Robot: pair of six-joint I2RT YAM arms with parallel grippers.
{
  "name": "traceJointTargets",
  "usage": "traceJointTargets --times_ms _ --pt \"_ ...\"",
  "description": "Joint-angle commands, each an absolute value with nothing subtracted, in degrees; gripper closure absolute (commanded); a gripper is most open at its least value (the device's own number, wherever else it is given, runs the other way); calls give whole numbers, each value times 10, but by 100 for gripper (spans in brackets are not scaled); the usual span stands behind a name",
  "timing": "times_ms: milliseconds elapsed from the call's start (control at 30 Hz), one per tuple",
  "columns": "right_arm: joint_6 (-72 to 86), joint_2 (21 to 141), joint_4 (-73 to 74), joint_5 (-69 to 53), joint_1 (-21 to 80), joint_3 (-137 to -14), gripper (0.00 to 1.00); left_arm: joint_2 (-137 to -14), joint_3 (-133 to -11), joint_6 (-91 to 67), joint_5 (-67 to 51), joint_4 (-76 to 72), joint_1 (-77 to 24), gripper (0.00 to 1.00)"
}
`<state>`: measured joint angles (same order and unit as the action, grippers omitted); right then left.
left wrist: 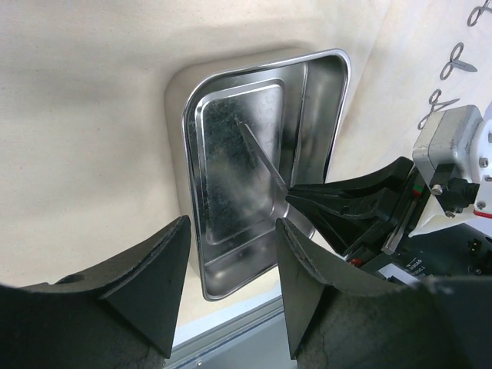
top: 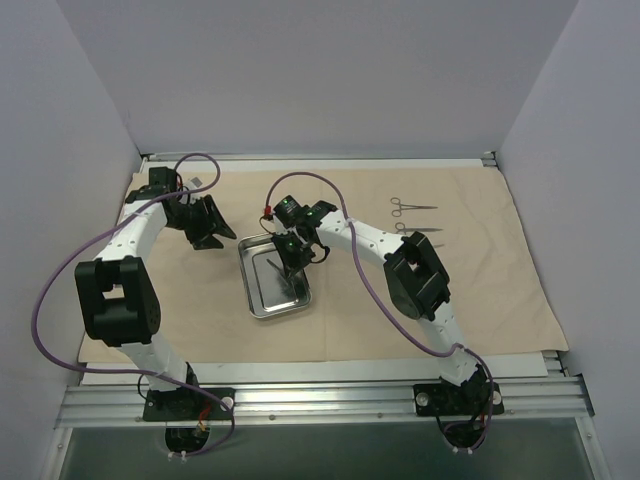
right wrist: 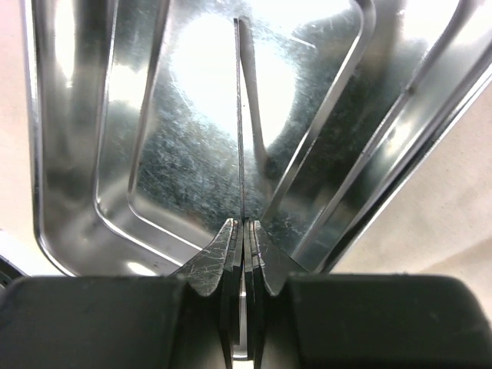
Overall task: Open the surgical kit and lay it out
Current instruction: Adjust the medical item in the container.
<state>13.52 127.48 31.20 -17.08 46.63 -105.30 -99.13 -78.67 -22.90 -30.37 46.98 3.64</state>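
**Operator:** Where is the tray (top: 275,275) sitting?

**Technician:** It is resting near the middle of the beige cloth (top: 480,300), which is lying spread flat over the table (top: 330,369).

**Operator:** What is the right arm (top: 415,270) doing?

**Technician:** It is reaching over the tray. Its jaws are pinching tight on a thin steel instrument (right wrist: 240,115), which is pointing into the tray.

**Operator:** And the left arm (top: 120,295)?

**Technician:** It is hovering over the cloth just left of the tray, jaws standing wide and gripping nothing.

**Operator:** Other instruments?

**Technician:** Three ring-handled instruments (top: 412,206) are lying on the cloth, well right of the tray.
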Motion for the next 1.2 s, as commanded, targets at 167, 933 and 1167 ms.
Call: traceJointTargets --times_ms 167,933,1167 --pt "138 1252 289 -208 465 -1050 100 -962 -809 -216 -304 480 42 43" --pt "69 1317 328 -102 467 -1061 100 -962 -800 -213 -308 478 43 43" --pt "57 1318 346 -87 467 -1079 95 -961 -798 -213 -308 476 43 44"
